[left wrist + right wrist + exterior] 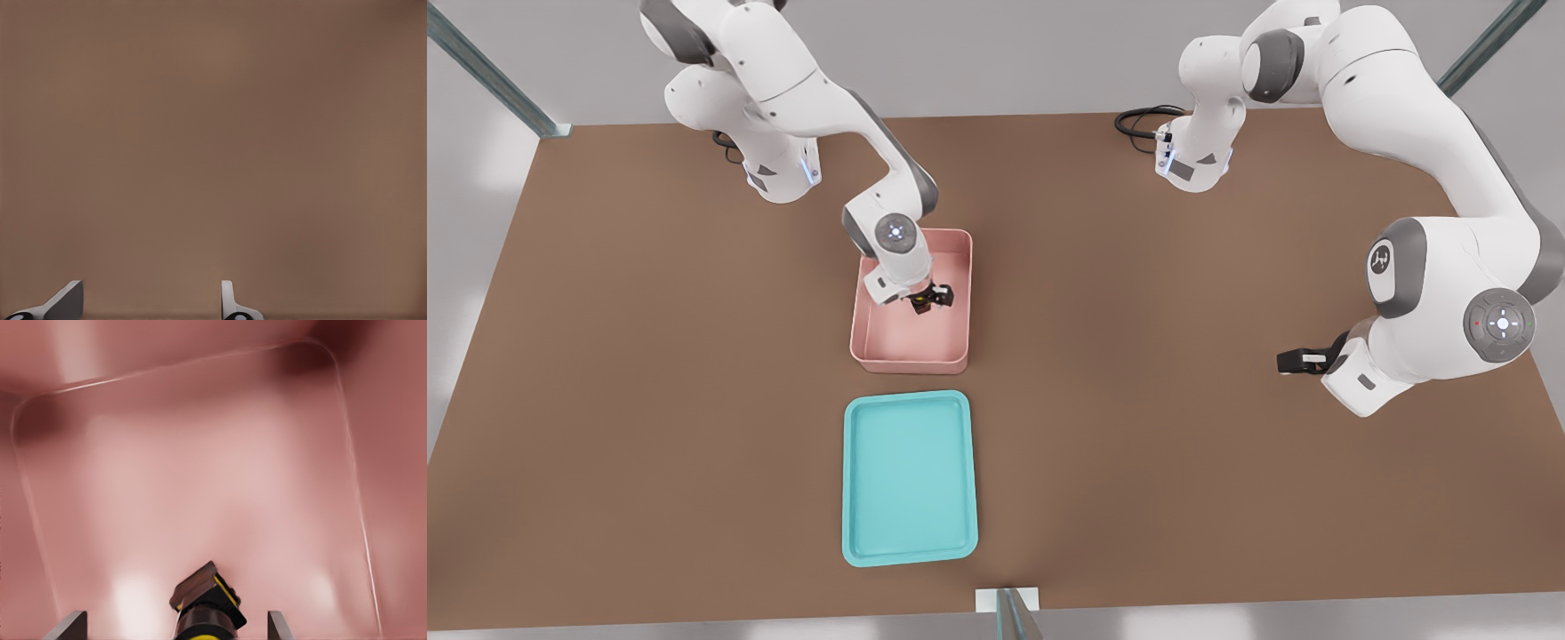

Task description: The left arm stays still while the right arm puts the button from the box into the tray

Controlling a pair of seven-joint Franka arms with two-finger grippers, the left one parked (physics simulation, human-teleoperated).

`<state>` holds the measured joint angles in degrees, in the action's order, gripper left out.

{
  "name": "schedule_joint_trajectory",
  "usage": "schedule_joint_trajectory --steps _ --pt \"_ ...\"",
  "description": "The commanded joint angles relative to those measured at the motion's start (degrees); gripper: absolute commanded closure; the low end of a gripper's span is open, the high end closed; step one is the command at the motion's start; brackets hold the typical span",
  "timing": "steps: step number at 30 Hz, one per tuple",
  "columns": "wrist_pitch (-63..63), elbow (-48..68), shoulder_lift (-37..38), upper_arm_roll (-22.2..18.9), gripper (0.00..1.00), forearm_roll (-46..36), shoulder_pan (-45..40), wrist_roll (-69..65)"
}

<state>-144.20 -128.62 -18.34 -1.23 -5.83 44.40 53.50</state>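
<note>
While your gripper [927, 299] hangs inside the smooth, round-cornered pink box [911, 356], its fingers [70, 627] stand wide, apart from the blocky yellow-capped button [207, 603] between them; the shallow teal tray [854, 480] lies nearby.

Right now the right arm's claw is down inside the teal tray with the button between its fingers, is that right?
Not the teal tray: the front view shows the claw inside the pink box, with the button between its fingers; the tray lies apart, nearer the camera.
</note>
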Motion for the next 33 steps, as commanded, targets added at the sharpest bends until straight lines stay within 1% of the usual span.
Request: schedule_joint_trajectory --steps 1,8,18,19,20,23,26,27,29,31,33 --pt "-1.3 -0.2 0.1 0.0 0.00 -0.1 0.4 10.8" --pt "-1.3 -3.9 1.6 0.2 0.00 -0.1 1.0 10.7" --pt "-2.2 -4.2 1.3 -0.2 0.00 -0.1 0.5 10.7" --pt "-2.2 -4.2 1.3 -0.2 0.05 -0.1 0.5 10.7" --pt "-2.2 -4.2 1.3 -0.3 0.22 -0.1 0.5 10.8" --pt "-2.2 -4.2 1.2 -0.3 0.47 -0.1 0.5 11.3" --pt "-2.2 -4.2 1.2 -0.3 0.62 -0.1 0.5 11.5" --pt "-2.2 -4.2 1.2 -0.3 0.64 -0.1 0.5 11.5" --pt "-1.3 -4.1 2.9 -0.4 0.64 -0.1 0.5 12.1" --pt "1.3 -3.7 6.9 -0.6 0.64 -0.1 -0.6 11.9" --pt "3.0 -3.3 10.3 -2.3 0.64 -0.1 -0.7 11.7"
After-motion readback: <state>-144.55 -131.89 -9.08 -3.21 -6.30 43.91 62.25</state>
